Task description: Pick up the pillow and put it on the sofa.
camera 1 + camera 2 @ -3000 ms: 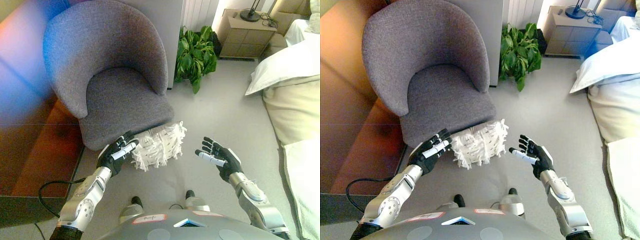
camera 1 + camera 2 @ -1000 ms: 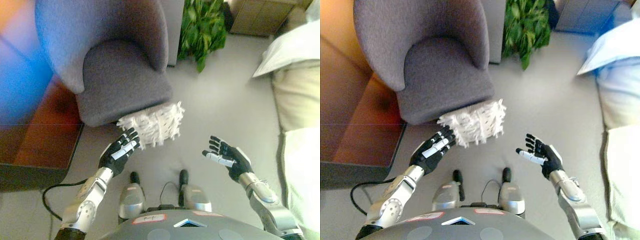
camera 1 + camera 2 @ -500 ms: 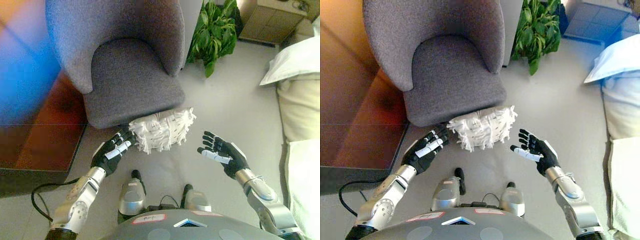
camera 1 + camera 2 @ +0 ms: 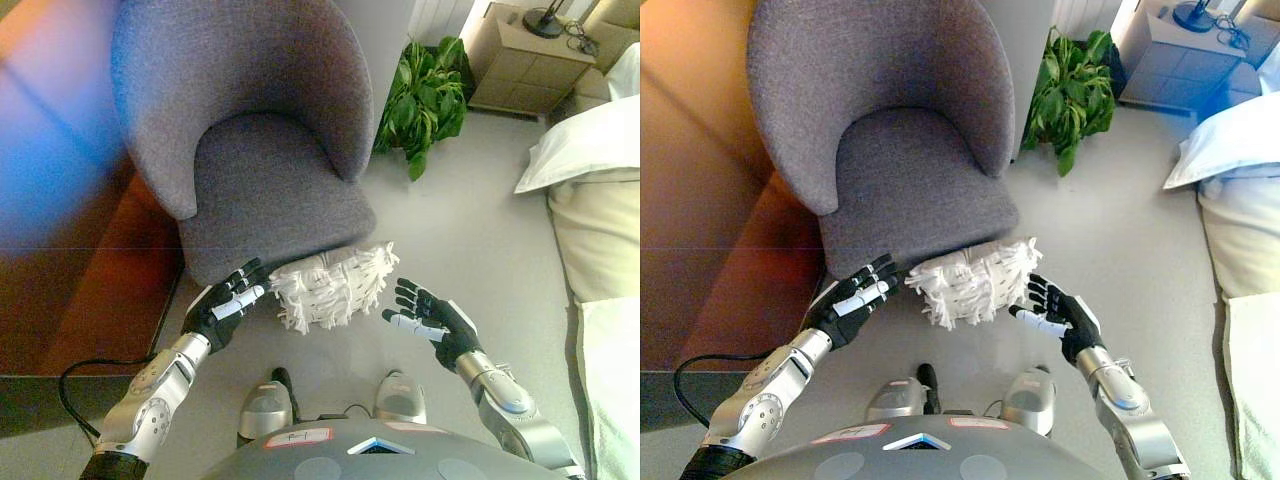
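A white shaggy pillow lies on the grey floor against the front of the grey armchair. My left hand is open at the pillow's left end, fingertips close to or touching its fringe. My right hand is open just right of the pillow, palm turned towards it, a small gap between them. The chair's seat is bare.
A green potted plant stands right of the chair, with a wooden nightstand behind it. A bed with white pillows fills the right side. A brown wooden surface lies to the left.
The camera has shifted, so the whole scene sits differently. The right hand has closed in on the pillow and is nearer its right end than half a second ago.
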Motion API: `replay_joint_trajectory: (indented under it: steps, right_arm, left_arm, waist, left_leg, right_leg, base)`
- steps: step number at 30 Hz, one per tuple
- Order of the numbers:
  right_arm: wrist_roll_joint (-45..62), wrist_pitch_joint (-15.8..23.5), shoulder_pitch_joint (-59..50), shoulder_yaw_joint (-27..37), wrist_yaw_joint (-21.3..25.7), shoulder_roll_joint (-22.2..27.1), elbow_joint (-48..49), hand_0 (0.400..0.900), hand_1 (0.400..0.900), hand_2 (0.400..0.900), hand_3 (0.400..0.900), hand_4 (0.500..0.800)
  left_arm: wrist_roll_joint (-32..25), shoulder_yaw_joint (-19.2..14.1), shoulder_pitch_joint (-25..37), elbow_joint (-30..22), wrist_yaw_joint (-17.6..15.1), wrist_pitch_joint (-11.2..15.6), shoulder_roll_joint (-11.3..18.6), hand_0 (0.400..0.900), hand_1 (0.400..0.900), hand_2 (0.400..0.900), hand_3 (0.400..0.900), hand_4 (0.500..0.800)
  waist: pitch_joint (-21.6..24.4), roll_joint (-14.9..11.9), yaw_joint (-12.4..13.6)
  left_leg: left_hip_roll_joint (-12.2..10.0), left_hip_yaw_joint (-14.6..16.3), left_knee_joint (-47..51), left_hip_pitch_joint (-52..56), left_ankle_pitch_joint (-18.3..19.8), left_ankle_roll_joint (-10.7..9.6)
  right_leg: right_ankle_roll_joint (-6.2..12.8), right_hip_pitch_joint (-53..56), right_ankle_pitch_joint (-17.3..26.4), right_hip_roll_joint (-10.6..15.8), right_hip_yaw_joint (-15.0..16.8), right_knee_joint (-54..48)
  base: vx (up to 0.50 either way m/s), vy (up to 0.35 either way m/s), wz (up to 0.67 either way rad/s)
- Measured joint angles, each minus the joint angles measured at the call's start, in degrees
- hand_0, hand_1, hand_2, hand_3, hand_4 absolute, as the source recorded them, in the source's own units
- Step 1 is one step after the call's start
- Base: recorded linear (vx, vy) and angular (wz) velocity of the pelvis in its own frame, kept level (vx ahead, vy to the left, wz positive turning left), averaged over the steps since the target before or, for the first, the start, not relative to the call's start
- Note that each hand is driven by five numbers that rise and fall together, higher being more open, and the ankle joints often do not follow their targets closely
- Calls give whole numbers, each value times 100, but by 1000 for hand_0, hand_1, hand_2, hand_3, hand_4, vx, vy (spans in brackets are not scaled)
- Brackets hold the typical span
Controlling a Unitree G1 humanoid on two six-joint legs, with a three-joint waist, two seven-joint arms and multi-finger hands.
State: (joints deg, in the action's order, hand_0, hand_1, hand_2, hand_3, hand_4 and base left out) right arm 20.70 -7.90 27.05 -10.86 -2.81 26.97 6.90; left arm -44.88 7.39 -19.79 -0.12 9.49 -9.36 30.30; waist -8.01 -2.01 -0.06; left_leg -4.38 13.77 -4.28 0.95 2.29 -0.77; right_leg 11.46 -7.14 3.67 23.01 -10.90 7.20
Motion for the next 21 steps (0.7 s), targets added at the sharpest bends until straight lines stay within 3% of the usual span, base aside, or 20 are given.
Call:
replay_joint_trajectory:
  steps: [2, 4, 5, 6, 8, 9, 10, 11, 16, 21]
  right_arm:
    - [1, 3, -13, -22, -8, -3, -1, 900, 900, 900, 900, 800]
    - [-2, 7, 67, -38, -54, -30, -8, 900, 900, 900, 900, 800]
    - [-17, 11, 30, -41, -75, 24, -88, 900, 900, 900, 900, 800]
    - [-19, -2, -88, 0, -94, 179, -193, 900, 900, 900, 900, 800]
    - [-27, 4, -168, 157, -111, 437, -218, 900, 900, 900, 900, 800]
    - [-36, 5, -179, 178, -115, 481, -219, 900, 900, 900, 900, 800]
    - [-131, 43, -202, 288, -115, 764, -238, 900, 900, 900, 900, 800]
    - [-136, 61, -218, 333, -83, 863, -238, 900, 900, 900, 900, 800]
    - [-352, 97, -145, 299, 35, 825, -244, 900, 900, 900, 900, 800]
    - [-1165, 184, -307, 162, 400, 809, -249, 900, 900, 900, 900, 800]
  left_arm:
    - [-46, 108, 31, 0, -30, 8, 47, 900, 900, 900, 900, 800]
    - [-55, 149, -18, -63, -19, 21, 351, 900, 900, 900, 900, 800]
    - [-52, 164, -31, 21, -42, 51, 348, 900, 900, 900, 900, 800]
    - [-55, 201, -159, 10, -115, 43, 264, 900, 900, 900, 900, 800]
    - [-94, 339, -255, 6, -105, 37, 81, 900, 900, 900, 900, 800]
    - [-110, 352, -256, 5, -102, 37, 48, 900, 900, 900, 900, 800]
    - [-145, 369, -252, -48, -33, 36, -173, 900, 900, 900, 900, 800]
    - [-184, 377, -245, -130, -2, 38, -210, 900, 900, 900, 900, 800]
    - [-228, 381, -11, -215, 28, 65, -203, 900, 900, 900, 900, 800]
    - [-227, 381, 185, -214, 68, 110, 122, 900, 900, 900, 900, 800]
  waist:
    - [2, -142, -131]
    - [5, -492, -116]
    - [-12, -476, -99]
    - [-39, -303, -104]
    - [-12, 19, -123]
    - [-11, 48, -122]
    - [-28, 162, -176]
    - [-35, 191, -193]
    - [-86, 117, -328]
    - [-253, 84, -279]
  left_leg:
    - [5, -260, 34, 12, -56, -192]
    - [4, -441, 64, 97, -75, -521]
    - [-122, -498, 66, 144, -52, -674]
    - [-493, -497, 132, 184, -73, -782]
    - [-937, -385, 216, 206, -125, -675]
    - [-969, -372, 241, 215, -132, -663]
    - [-1065, -353, 386, 268, -254, -595]
    - [-1105, -292, 429, 252, -314, -661]
    - [-1010, -229, 706, 233, -528, -1050]
    - [-769, -303, 718, 68, -582, -1032]
  right_leg:
    - [201, 83, 271, 91, 297, -551]
    - [-6, 194, 438, 35, 456, -566]
    - [199, 274, 483, -59, 492, -559]
    - [125, 270, 373, -310, 311, -561]
    - [-66, 316, 385, -702, 85, -683]
    - [-91, 321, 393, -740, 68, -697]
    - [-154, 390, 452, -891, -58, -813]
    - [-169, 417, 466, -924, -111, -857]
    - [-81, 520, 550, -756, -368, -1023]
    - [32, 502, 582, -495, -529, -1011]
  base:
    - [191, -321, 42]
    - [140, -210, 22]
    - [124, -156, 20]
    - [119, -149, 19]
    - [47, -82, 12]
    - [-22, -73, 22]
    - [-54, -58, 27]
    - [-68, -68, 38]
    - [-30, -32, 35]
    - [-62, -16, 28]
